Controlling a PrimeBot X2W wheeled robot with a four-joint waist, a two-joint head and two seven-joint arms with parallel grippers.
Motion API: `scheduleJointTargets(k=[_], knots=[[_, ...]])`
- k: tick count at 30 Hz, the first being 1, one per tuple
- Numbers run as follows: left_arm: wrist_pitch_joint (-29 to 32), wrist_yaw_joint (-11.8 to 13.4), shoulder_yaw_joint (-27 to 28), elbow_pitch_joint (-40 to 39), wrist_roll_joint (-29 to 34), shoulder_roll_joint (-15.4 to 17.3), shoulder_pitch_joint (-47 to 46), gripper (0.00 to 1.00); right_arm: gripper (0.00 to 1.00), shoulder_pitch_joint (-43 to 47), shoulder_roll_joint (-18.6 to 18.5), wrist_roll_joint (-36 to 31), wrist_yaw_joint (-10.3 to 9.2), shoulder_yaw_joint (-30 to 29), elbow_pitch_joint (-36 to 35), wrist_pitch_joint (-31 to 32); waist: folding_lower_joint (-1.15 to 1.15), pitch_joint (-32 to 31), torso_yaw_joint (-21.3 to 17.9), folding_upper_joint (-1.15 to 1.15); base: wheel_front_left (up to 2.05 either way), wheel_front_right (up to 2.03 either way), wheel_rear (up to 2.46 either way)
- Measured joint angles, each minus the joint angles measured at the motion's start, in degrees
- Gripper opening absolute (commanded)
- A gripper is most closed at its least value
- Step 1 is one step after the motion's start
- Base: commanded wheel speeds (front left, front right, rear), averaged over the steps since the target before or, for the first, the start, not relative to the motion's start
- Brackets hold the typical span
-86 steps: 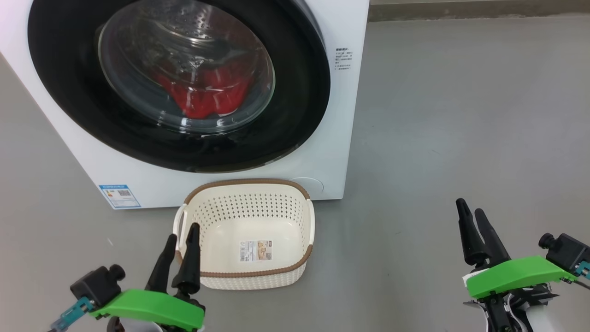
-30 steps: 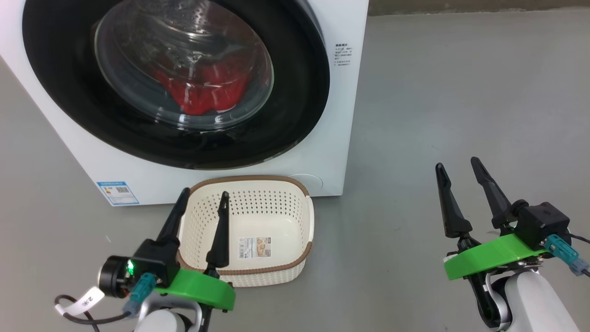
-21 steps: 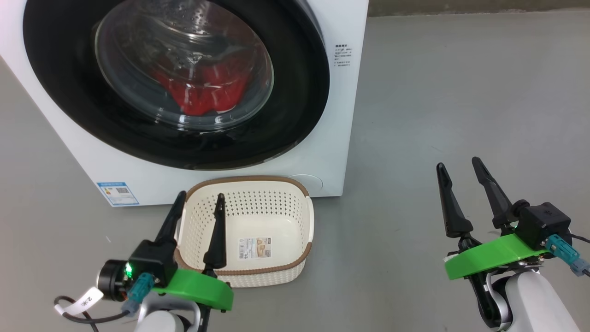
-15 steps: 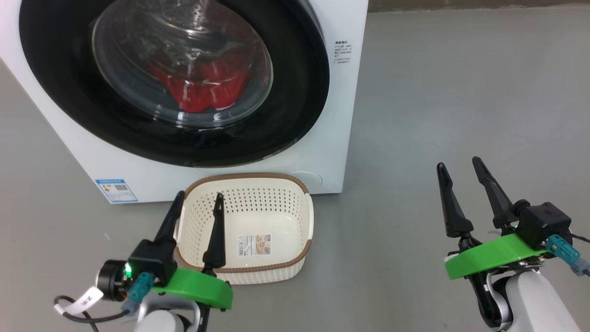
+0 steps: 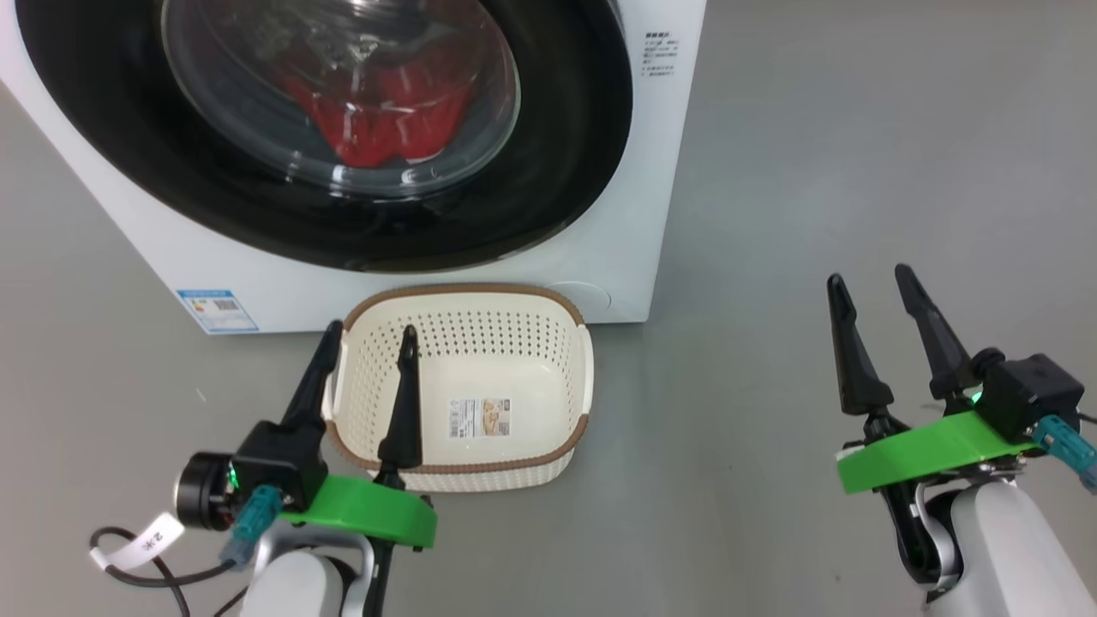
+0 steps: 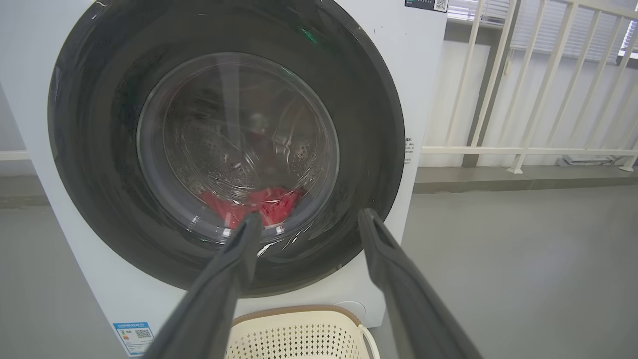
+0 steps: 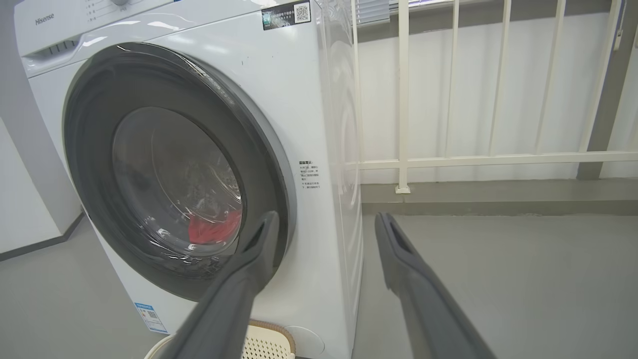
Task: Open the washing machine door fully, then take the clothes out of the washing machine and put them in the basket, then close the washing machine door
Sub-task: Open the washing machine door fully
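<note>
1. The washing machine (image 5: pixel 651 214) stands ahead of both grippers. The whole head view has shifted, so the camera moved, not the machine.
2. The washing machine door (image 5: pixel 574 128) looks closed, facing the left gripper (image 5: pixel 370 332).
3. The basket (image 5: pixel 480 290) sits empty below the left fingers.
4. The clothes (image 5: pixel 386 128) lie behind the glass.
5. The left gripper and the right gripper (image 5: pixel 867 276) are spread as wide as before and hold nothing, probably ready for the door.

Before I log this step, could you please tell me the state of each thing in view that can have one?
washing machine door: shut
clothes: shut in behind that door
basket: upright, empty
left pincer: open, holding nothing
right pincer: open, holding nothing
</note>
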Motion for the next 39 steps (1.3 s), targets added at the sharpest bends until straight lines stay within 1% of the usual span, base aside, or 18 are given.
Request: scheduleJointTargets(k=[7,8,9,10,11,12,16,23,26,28,33,34,39], knots=[[0.0,0.44,-0.77,-2.58,0.0,-0.01,-1.01,1.0,1.0,-2.72,-0.05,1.22,0.0,-0.18,0.54,0.0,0.0,3.08,0.97,0.0,0.0,0.0,0.0],[0.0,0.44,-0.86,-3.04,0.0,-0.01,-1.01,1.0,0.77,-3.21,-0.1,1.32,0.0,-0.18,0.67,0.0,0.0,3.53,1.13,0.0,0.0,0.0,0.0],[-0.01,0.45,-0.97,-3.59,0.0,-0.01,-1.03,1.0,0.45,-3.82,-0.15,1.79,0.0,-0.15,0.92,0.0,0.0,4.0,1.29,0.0,0.0,0.0,0.0],[0.0,0.47,-1.11,-4.09,0.0,0.0,-1.1,1.0,0.29,-4.47,-0.21,2.27,0.0,-0.16,1.1,0.0,0.0,4.45,1.46,0.0,0.0,0.0,0.0],[-0.01,0.52,-1.26,-4.55,0.0,0.0,-1.24,1.0,0.04,-5.21,-0.25,2.64,0.0,-0.15,1.36,0.0,0.0,4.9,1.63,0.0,0.0,0.0,0.0],[-0.01,0.56,-1.46,-5.04,0.0,0.0,-1.39,1.0,0.0,-6.05,-0.32,3.33,0.0,-0.07,1.69,-0.01,0.0,5.36,1.8,0.0,0.0,0.0,0.0],[-0.01,0.93,-2.25,-6.81,0.0,0.0,-2.2,1.0,0.0,-9.67,-0.48,5.9,0.0,0.0,3.31,0.0,0.0,7.13,2.44,0.0,0.0,0.0,0.0],[-0.27,1.51,-3.66,-9.54,0.09,0.0,-2.52,1.0,0.0,-17.51,-0.65,15.23,0.0,0.1,5.54,0.62,0.0,10.48,3.38,0.0,0.0,0.0,0.0],[-0.42,1.52,-3.85,-11.34,0.25,0.0,-3.74,1.0,0.0,-20.9,-0.81,16.79,0.0,-0.12,6.17,1.56,0.0,12.08,3.75,0.0,0.0,0.0,0.0],[-0.43,1.52,-3.78,-12.69,0.6,0.0,-4.46,1.0,0.0,-23.01,-0.9,19.08,0.0,-0.15,6.86,2.32,0.0,13.18,3.98,0.0,0.0,0.0,0.0],[-0.43,1.52,-3.77,-14.32,1.23,-0.01,-4.58,1.0,0.0,-27.83,-1.33,26.79,0.0,-0.03,9.45,4.72,0.0,15.87,4.52,0.0,0.0,0.0,0.0],[-0.43,1.52,-3.77,-14.32,1.23,-0.01,-4.58,1.0,0.0,-27.83,-1.33,26.79,0.0,-0.03,9.45,4.72,0.0,15.87,4.52,0.0,0.0,0.0,0.0],[-0.43,1.51,-3.78,-14.66,1.32,0.0,-4.66,1.0,0.0,-31.83,-2.2,35.48,0.0,0.74,10.55,7.87,0.0,18.05,5.13,0.0,0.0,0.0,0.0]])
